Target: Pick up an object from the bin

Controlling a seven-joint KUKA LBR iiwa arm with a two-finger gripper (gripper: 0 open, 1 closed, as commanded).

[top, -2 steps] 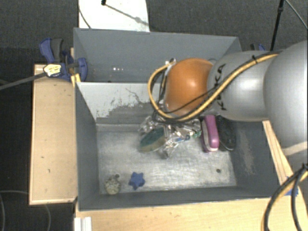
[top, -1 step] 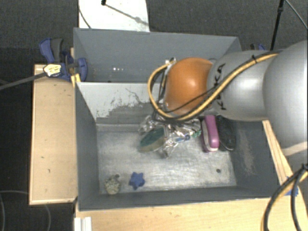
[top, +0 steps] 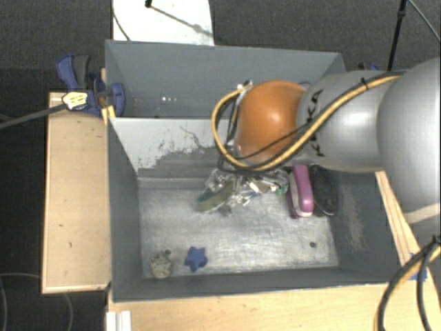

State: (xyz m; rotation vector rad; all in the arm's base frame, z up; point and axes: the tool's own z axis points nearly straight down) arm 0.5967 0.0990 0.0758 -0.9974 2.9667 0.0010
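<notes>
You see the gripper [top: 231, 190] low in the middle of the bin [top: 124, 205], under the orange wrist cover [top: 269, 119]. A small dark green thing [top: 207, 198] sits at its lower-left tip. You cannot tell whether it is gripped, nor how wide the gripper stands. Just to the right lie a pink oblong thing [top: 302, 192] and a black one [top: 324, 193]. A blue piece [top: 196, 257] and a greyish lump [top: 160, 265] lie at lower left.

Blue star [top: 196, 258]; pink case [top: 302, 192]; black oval [top: 324, 192]; grey bin [top: 124, 205].
</notes>
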